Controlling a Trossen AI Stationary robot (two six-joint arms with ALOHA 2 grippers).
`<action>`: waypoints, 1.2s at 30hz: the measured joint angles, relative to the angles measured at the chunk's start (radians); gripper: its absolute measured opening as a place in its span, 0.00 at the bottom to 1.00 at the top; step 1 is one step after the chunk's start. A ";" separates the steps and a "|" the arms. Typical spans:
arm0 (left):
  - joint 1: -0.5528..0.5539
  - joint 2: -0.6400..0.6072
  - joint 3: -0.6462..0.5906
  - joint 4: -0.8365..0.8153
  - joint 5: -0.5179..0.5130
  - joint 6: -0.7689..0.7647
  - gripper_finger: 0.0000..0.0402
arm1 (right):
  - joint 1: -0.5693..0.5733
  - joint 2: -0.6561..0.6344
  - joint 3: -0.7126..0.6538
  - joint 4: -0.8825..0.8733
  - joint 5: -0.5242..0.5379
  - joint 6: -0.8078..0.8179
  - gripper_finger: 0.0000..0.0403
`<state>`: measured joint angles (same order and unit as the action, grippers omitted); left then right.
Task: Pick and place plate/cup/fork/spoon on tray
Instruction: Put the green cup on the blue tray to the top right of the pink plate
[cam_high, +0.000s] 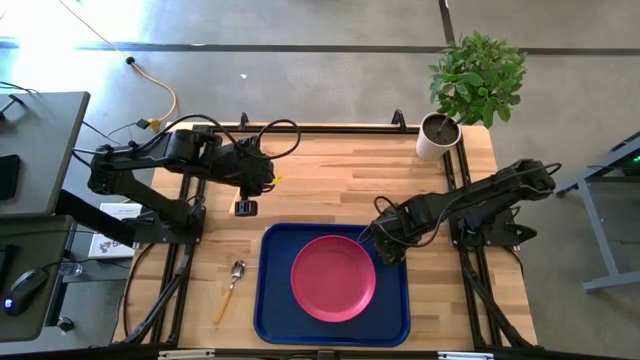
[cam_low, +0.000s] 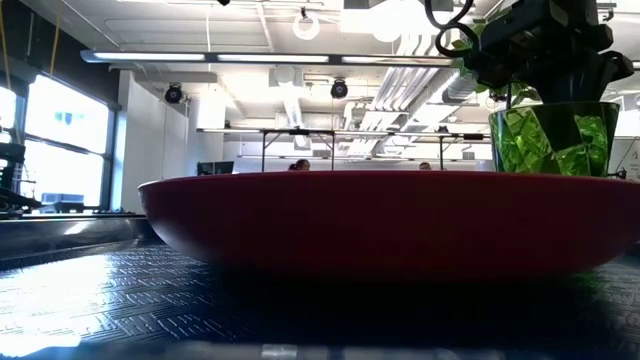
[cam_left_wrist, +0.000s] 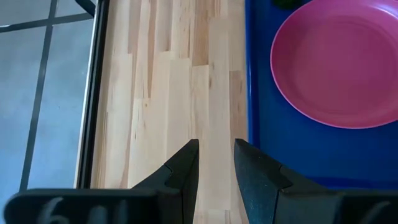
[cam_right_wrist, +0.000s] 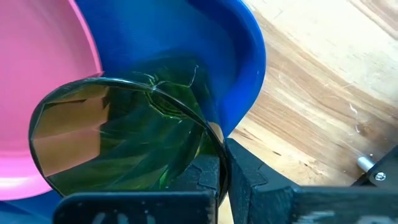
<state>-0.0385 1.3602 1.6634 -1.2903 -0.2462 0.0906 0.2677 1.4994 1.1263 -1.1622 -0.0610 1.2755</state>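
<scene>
The pink plate (cam_high: 333, 278) lies in the dark-blue tray (cam_high: 270, 300) at the table's near middle. The spoon (cam_high: 232, 288) lies on the wood left of the tray. My right gripper (cam_high: 385, 248) is shut on the translucent green cup (cam_right_wrist: 124, 143) over the tray's far right corner, beside the plate's rim. My left gripper (cam_high: 245, 207) hangs over bare wood just beyond the tray's far left corner; its fingers (cam_left_wrist: 216, 165) stand a little apart with nothing between them. I cannot make out the fork. My right gripper pinches the cup's wall at the rim (cam_right_wrist: 208, 140), on the side away from the plate, with one finger inside the cup and one outside. The fingers come from above. The cup stands upright (cam_low: 553, 135); the plate hides its bottom, so I cannot tell whether it rests on the tray.
A white pot with a leafy plant (cam_high: 437, 135) stands at the table's far right corner. Bare wood lies left and right of the tray and across the far half of the table. Black frame rails run along the table's left and right sides.
</scene>
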 joint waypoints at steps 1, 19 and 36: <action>0.000 0.000 0.000 0.000 0.000 0.000 0.22 | 0.000 0.000 0.000 0.000 0.000 0.000 0.00; 0.000 0.000 0.000 0.000 0.000 0.000 0.22 | 0.000 0.000 0.000 0.006 -0.025 0.019 0.16; 0.000 0.000 0.000 0.000 0.000 -0.008 0.22 | 0.000 -0.002 0.000 0.011 -0.047 0.029 0.19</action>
<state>-0.0387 1.3602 1.6634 -1.2907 -0.2459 0.0822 0.2680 1.4974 1.1263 -1.1511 -0.1083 1.3049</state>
